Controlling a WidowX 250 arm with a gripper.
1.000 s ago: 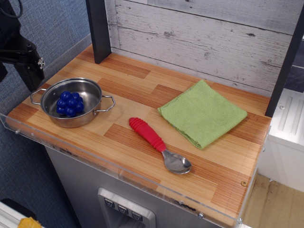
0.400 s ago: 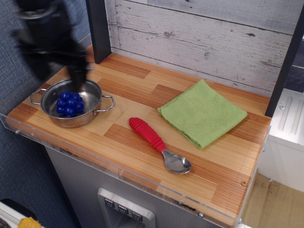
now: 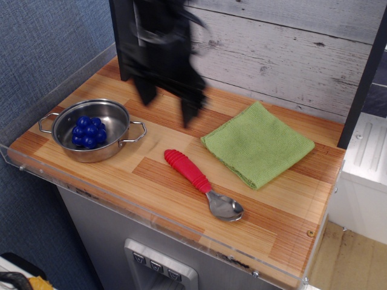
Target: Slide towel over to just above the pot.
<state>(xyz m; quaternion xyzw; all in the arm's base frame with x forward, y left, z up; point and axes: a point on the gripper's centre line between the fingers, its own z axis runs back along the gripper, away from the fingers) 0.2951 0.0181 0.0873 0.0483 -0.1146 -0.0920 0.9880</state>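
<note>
Folded green towel (image 3: 259, 145) on the right half of the wooden worktop (image 3: 175, 181), lying as a diamond, corners toward back wall and front edge, right corner near the dark post. Steel pot (image 3: 91, 130) far left, well apart. Bare wood between them along the back. Red-handled spoon (image 3: 201, 183) lying diagonally in front. Blurred gripper (image 3: 169, 106) hanging above the bare strip, jaws apart, empty.

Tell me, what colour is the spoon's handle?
Red. The spoon has a ribbed red handle and a shiny metal bowl, lying between the pot and the towel in the only camera view.
</note>
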